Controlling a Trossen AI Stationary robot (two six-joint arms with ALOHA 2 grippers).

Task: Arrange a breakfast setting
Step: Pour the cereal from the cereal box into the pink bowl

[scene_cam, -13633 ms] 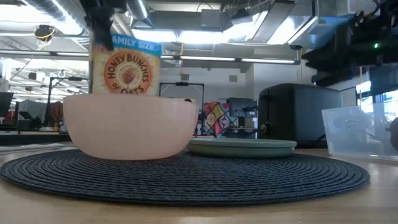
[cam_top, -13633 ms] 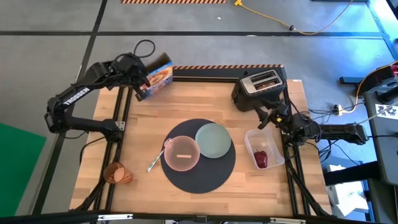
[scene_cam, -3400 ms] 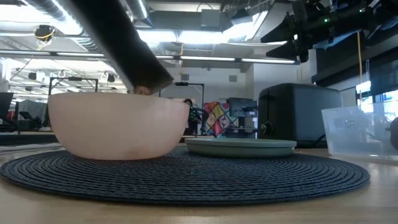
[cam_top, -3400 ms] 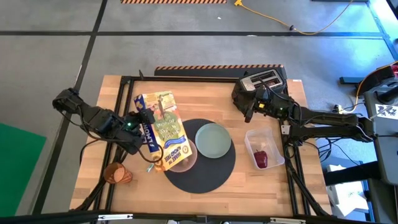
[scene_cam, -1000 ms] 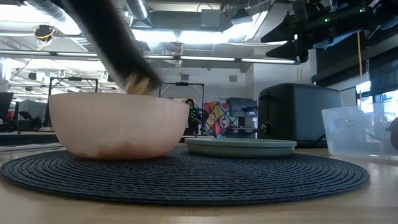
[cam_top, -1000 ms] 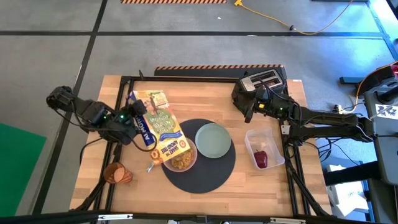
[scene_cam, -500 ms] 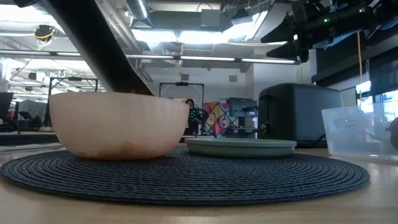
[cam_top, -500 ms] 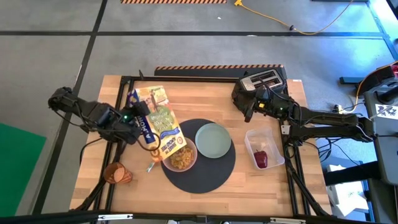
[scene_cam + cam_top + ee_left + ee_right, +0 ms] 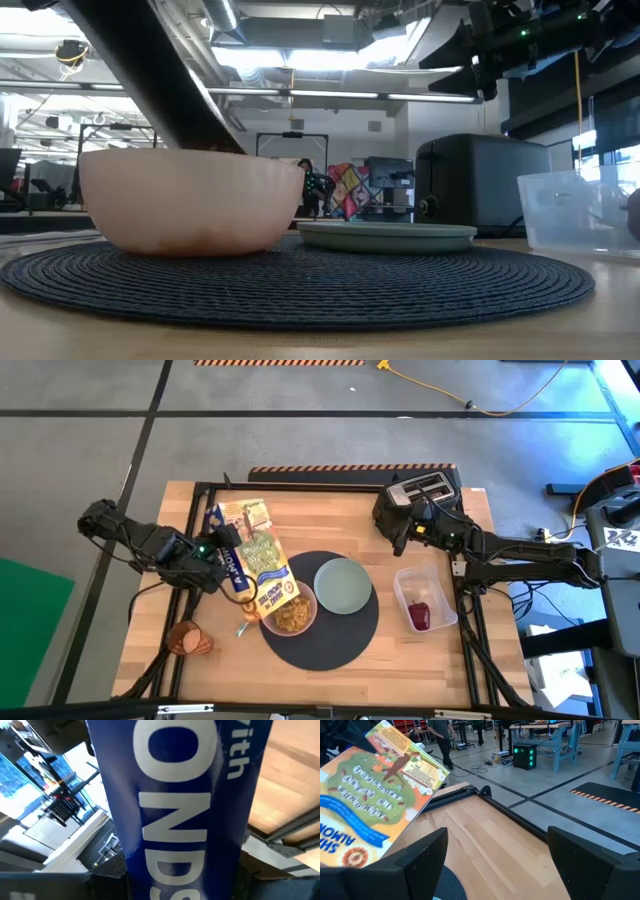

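Observation:
A tilted cereal box (image 9: 258,563) hangs over the table's left half, with my left gripper (image 9: 224,563) shut on it. The box's low end (image 9: 288,593) is above the pink bowl (image 9: 292,614), which holds cereal. The bowl and a pale-green plate (image 9: 342,585) sit on the round dark mat (image 9: 335,645). A metal spoon (image 9: 246,624) lies by the bowl's left side, and an amber cup (image 9: 187,639) lies near the front left. My right gripper (image 9: 495,865) hovers open beside the toaster (image 9: 421,494), holding nothing. My left gripper holds the cereal box by its narrow blue side (image 9: 185,810), coming at it from the table's left. The box itself fills the middle of the wrist view, with the fingers showing on both sides. The box is lifted clear and slants down toward the bowl, printed face up.
A clear tub (image 9: 437,585) with a red fruit (image 9: 419,614) stands right of the mat. The black toaster is at the far right. Bare wood lies along the far edge (image 9: 320,510) and the near edge. The frame rails border the table.
The cereal box sits as before in my left gripper's hold, and about as much of its blue side shows from above. Its low end stays over the bowl. In the low view the box's mouth reaches down to the bowl's rim.

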